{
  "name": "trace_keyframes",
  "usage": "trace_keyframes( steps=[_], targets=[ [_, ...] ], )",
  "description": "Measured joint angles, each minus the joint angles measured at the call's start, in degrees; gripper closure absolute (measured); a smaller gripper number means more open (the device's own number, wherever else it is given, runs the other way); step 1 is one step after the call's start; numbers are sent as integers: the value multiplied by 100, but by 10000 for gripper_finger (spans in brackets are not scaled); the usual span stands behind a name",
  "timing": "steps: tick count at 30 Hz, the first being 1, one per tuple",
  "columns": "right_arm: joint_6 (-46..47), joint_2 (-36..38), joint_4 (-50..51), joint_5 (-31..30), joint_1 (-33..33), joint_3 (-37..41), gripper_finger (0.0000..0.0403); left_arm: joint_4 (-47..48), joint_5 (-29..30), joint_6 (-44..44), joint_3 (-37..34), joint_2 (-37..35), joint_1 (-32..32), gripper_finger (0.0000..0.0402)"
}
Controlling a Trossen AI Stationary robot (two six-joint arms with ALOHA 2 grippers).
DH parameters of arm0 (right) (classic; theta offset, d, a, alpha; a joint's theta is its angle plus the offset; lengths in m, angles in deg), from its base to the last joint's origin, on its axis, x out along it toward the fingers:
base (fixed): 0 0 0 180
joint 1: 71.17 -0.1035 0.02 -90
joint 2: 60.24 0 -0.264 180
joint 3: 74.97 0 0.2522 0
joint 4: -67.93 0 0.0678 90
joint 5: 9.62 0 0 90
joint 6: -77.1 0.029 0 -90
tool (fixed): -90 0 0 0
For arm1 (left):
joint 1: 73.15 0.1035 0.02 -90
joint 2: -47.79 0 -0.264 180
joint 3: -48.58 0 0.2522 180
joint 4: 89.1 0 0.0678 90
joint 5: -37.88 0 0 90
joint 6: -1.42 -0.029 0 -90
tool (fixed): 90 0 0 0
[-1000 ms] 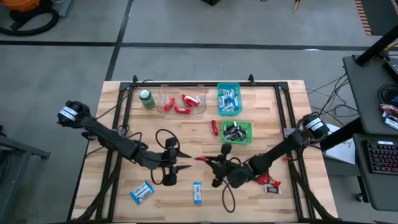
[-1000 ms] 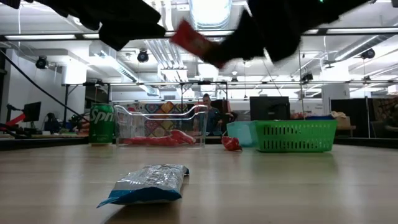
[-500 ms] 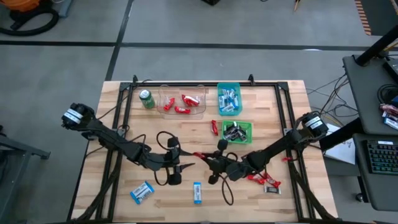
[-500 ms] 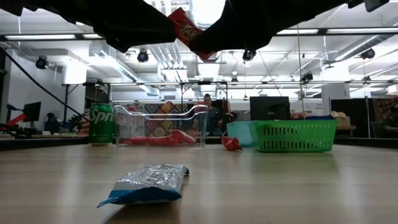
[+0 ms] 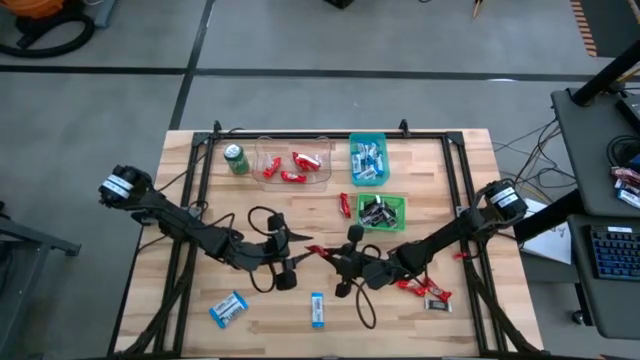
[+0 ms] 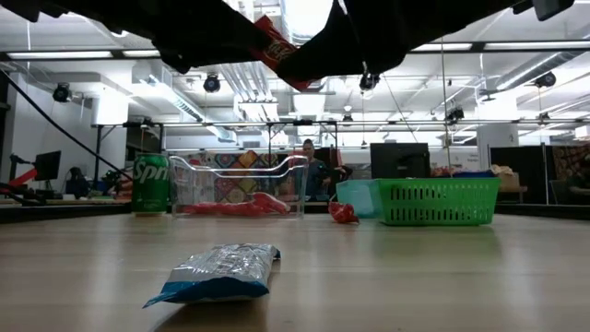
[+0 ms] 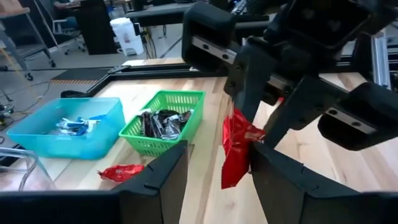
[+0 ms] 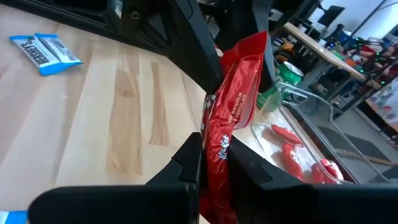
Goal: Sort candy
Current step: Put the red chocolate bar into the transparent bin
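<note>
the left gripper (image 5: pixel 301 258) has closed in, fingers apart either side of the red bar (image 5: pixel 318 250) clamped in the right gripper (image 5: pixel 337 256), mid-air at table centre, suggesting a handover at nine o'clock.

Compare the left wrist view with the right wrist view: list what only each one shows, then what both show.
Left wrist only: the green basket of dark candy and the blue bin.
Right wrist only: the green can and a blue-and-white bar.
Both: the clear bin, and the red bar pinched in the shut right claw, facing the open left claw.
</note>
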Motion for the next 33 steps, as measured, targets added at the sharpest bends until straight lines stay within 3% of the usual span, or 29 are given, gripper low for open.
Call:
trace_keyframes(
  steps=[9,13,20,25,33],
  targets=[
    [61,0,12,46,0,0,369,-91,-417,-276,0,2,-2,261],
    [195,0,26,21,9,0,363,-105,-428,-314,0,2,0,299],
    [626,0,43,-262,44,0,318,-93,-380,-387,0,2,19,391],
    [1228,34,111,-959,61,2,313,-65,209,-472,0,-38,45,388],
    [2043,413,710,-978,93,2,312,30,453,-706,-9,-354,485,398]
  ],
)
